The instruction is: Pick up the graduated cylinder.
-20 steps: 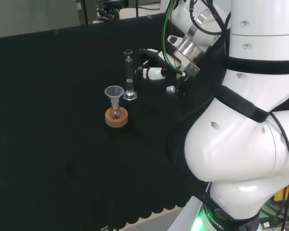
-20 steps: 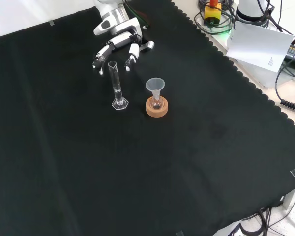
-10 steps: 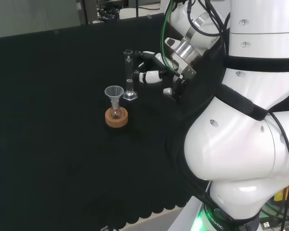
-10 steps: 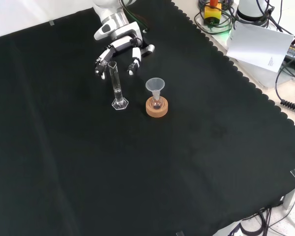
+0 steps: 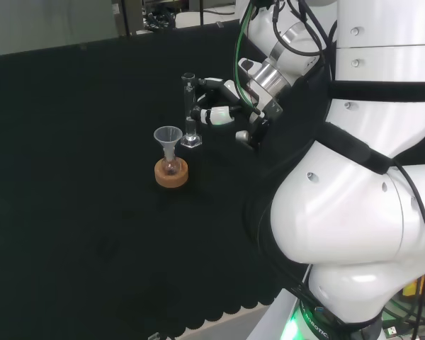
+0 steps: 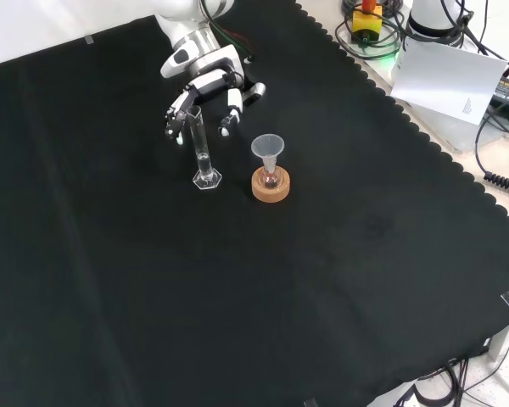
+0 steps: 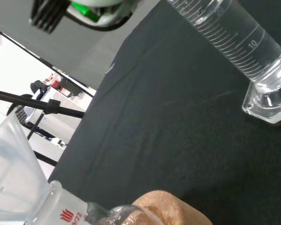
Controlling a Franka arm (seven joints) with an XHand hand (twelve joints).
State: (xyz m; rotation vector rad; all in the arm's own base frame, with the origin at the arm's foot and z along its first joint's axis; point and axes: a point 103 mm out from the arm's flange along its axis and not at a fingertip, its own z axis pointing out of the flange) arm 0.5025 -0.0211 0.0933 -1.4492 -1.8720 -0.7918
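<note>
A clear glass graduated cylinder (image 5: 189,110) (image 6: 202,148) (image 7: 234,42) stands upright on its hexagonal foot on the black cloth. The black and white hand (image 5: 223,106) (image 6: 205,93) is right behind it in the front view and just to its right in the head view. Its fingers (image 6: 177,119) are spread and slightly bent on both sides of the cylinder's upper part, with no clear contact. The hand holds nothing.
A small flask with a clear funnel (image 5: 168,138) (image 6: 268,151) in it sits on a cork ring (image 5: 171,173) (image 6: 271,186) (image 7: 166,208) close beside the cylinder. The arm's white links (image 5: 354,184) rise at the head view's right. Papers and cables (image 6: 458,76) lie beyond the cloth's scalloped edge.
The hand has moved closer to the cylinder, from a short way off to its fingers flanking the cylinder's top. The cylinder and flask have not moved.
</note>
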